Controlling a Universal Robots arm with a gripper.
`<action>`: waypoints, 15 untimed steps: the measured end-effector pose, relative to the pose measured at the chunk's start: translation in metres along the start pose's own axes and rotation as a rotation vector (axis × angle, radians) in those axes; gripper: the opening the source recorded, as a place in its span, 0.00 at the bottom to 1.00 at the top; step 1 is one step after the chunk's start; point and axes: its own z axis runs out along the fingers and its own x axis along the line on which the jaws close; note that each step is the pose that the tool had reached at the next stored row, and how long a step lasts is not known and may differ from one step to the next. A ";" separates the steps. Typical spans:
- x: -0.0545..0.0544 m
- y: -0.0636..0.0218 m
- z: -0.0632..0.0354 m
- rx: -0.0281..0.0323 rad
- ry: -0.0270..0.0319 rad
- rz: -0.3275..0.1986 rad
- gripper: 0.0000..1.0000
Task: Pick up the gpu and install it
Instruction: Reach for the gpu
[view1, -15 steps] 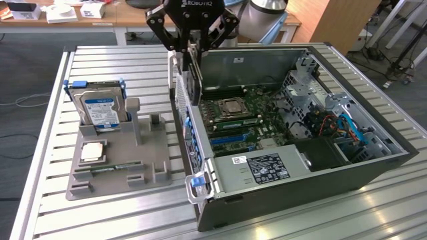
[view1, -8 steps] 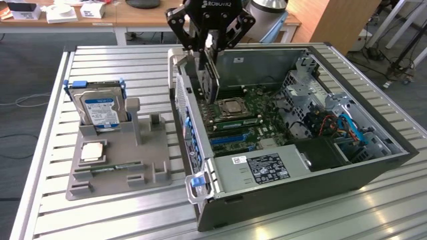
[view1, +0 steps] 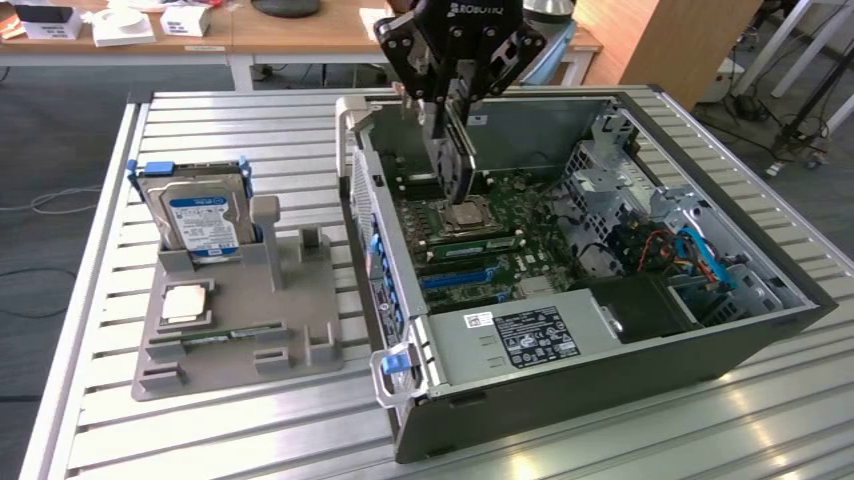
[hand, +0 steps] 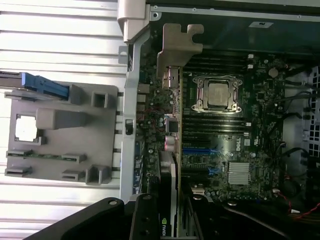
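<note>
The gpu (view1: 455, 160) is a thin dark card that hangs on edge from my gripper (view1: 451, 112), which is shut on its upper edge. It hovers inside the open computer case (view1: 574, 385), above the motherboard (view1: 541, 240) and near the processor socket (view1: 467, 212). In the wrist view the gpu (hand: 168, 170) appears edge-on, with its silvery bracket (hand: 176, 47) toward the case's rear wall. My gripper (hand: 167, 207) clamps it from both sides. The blue expansion slots (hand: 200, 150) lie beside the card, which stays above them.
A grey parts holder (view1: 227, 335) on the slatted metal table (view1: 240, 440) carries a hard drive (view1: 200, 215), a processor chip (view1: 184, 303) and a memory stick (view1: 220, 340). The power supply (view1: 534, 335) and drive cage (view1: 694, 250) crowd the case. Wooden desks stand behind.
</note>
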 end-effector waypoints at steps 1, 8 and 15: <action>-0.004 -0.0001 0.0000 0.0000 0.0001 -0.001 0.27; -0.030 -0.0008 0.0003 -0.0003 0.0005 -0.008 0.27; -0.055 -0.0014 0.0004 -0.0005 0.0009 -0.014 0.27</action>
